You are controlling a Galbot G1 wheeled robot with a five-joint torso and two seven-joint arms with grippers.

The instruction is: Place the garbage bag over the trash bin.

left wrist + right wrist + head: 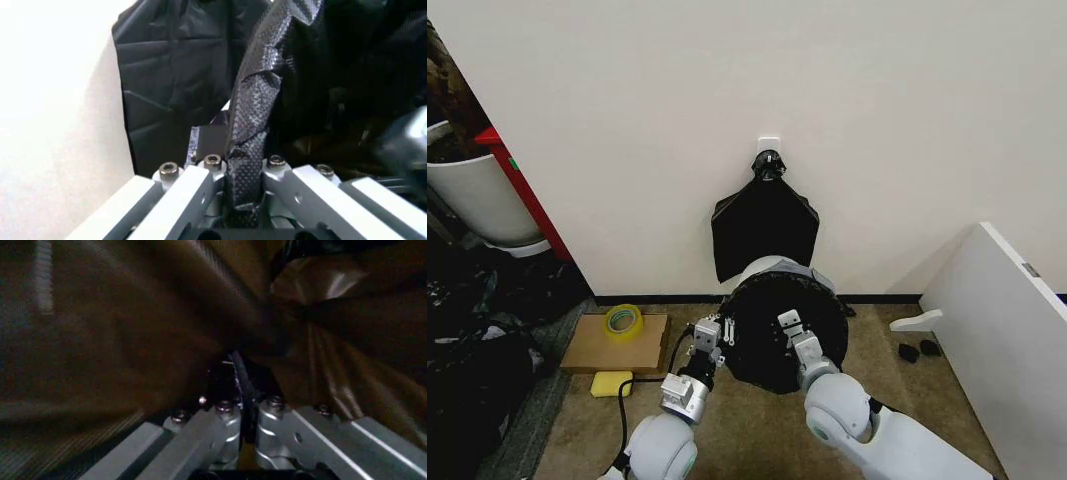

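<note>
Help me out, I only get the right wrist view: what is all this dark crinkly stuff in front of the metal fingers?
Observer: That is the garbage bag, pinched in the right end effector. The head view shows it draped over the trash bin, which stands on the floor by the wall.
Operator: Is the other arm doing anything?
Observer: Yes. The left wrist view shows the left end effector shut on a twisted strip of the same bag, at the bin's left edge.
Operator: Anything else lying around?
Observer: A roll of yellow tape sits on a flat cardboard piece to the bin's left.
</note>
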